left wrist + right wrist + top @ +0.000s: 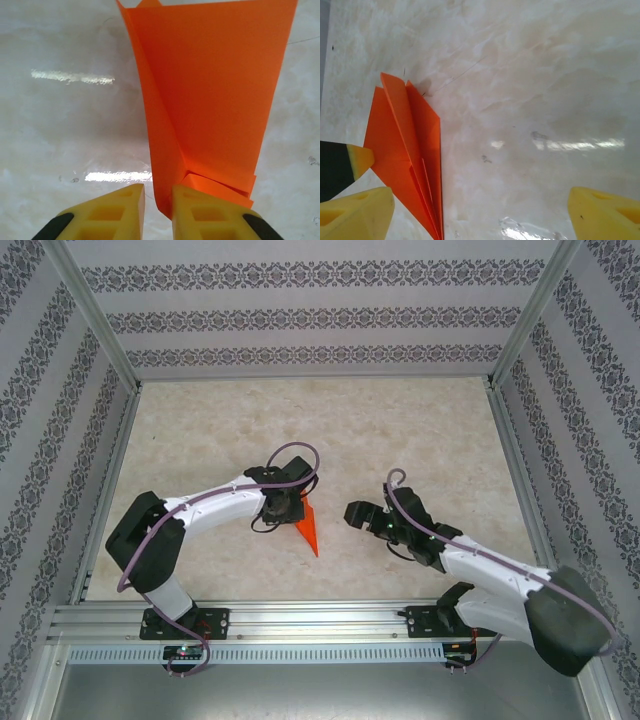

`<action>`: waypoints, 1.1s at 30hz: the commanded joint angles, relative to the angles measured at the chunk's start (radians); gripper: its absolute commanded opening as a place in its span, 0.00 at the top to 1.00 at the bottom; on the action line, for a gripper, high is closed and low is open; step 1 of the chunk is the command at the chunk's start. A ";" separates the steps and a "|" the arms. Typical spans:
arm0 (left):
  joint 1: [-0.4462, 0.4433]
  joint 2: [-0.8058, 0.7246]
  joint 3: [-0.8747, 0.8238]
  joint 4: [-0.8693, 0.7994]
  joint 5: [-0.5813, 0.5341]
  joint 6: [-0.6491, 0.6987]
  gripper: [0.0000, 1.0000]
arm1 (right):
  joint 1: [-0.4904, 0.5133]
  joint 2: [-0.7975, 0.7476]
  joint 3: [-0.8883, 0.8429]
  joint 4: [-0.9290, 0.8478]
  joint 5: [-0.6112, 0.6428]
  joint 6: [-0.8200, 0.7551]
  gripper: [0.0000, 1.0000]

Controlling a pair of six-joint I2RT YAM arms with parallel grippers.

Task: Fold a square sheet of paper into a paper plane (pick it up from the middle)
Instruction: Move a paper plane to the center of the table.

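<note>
A marbled beige counter carries a small orange plane, a narrow folded dart. It sits near the middle of the counter, towards the near edge, with its sharp nose pointing to the near side.

The left pincer is right against the plane's left side. From the left wrist, the plane rises tall in front of the camera. Its folded lower edge drops into the slim gap of the left pincer, whose jaws are almost together. I cannot tell whether they actually pinch the paper.

The right pincer is to the right of the plane, apart from it. From the right wrist, the right pincer is spread wide and grasps nothing, with the plane lying beyond and just right of its left finger.
</note>
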 commanded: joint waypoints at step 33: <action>0.100 -0.125 -0.198 0.194 0.080 0.078 1.00 | 0.181 0.605 0.483 -0.060 -0.243 -0.190 0.45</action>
